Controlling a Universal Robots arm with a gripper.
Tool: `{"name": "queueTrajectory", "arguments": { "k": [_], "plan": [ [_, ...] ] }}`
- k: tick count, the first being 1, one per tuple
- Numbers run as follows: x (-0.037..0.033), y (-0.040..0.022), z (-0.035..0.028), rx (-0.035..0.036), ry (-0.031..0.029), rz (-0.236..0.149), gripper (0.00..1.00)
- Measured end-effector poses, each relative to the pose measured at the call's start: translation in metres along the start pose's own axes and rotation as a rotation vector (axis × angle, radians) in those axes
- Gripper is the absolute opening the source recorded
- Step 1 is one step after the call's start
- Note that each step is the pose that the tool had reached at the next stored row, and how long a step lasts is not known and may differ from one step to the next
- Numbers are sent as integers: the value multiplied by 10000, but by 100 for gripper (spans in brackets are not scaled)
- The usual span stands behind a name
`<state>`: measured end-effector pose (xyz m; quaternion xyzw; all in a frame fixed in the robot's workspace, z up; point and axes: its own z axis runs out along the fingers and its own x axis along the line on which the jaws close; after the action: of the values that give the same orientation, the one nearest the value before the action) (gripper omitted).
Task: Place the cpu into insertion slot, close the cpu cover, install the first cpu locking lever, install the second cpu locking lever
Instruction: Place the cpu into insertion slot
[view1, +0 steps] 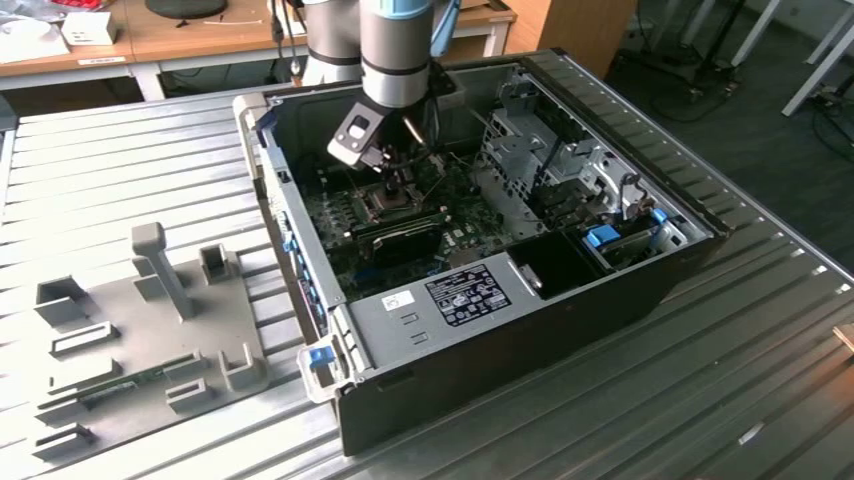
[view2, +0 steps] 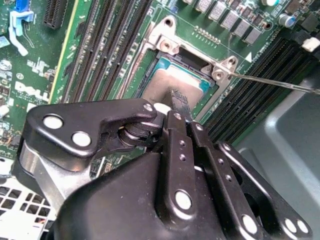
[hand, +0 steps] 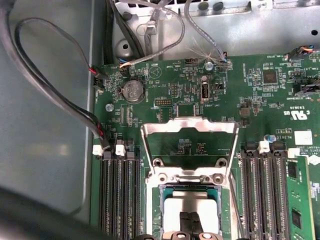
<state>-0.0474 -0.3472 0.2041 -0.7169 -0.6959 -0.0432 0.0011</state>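
- cpu (view2: 181, 84) down in the insertion slot (hand: 164, 193), silvery top up, sides square to the rim; looks level, full seating a judgement only.
- gripper (view2: 178, 103) directly above cpu centre; jaws drawn narrow, nearly together, clamping nothing. Tips at the cpu top, actual contact hard to call.
- cpu cover (hand: 189, 131) swung open, clear of the slot, hinge edge just beside the slot, free edge out toward the coin cell (hand: 133, 90). So: cover on that side of the jaws, not under them.
- locking lever (view2: 280, 83): thin wire rod running out from a slot corner over the memory slots (hand: 117, 195), apparently unlatched.
- Exterior view: gripper (view1: 396, 195) reaching down into the open computer case (view1: 667, 290), over the middle of the green board (hand: 260, 100); case on the slatted desk (view1: 120, 200).
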Motion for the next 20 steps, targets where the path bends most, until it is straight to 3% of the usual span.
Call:
{"name": "queueTrajectory", "arguments": {
  "k": [20],
  "plan": [
    [-4,-4,60,1,-1,0,11]
  ]
}}
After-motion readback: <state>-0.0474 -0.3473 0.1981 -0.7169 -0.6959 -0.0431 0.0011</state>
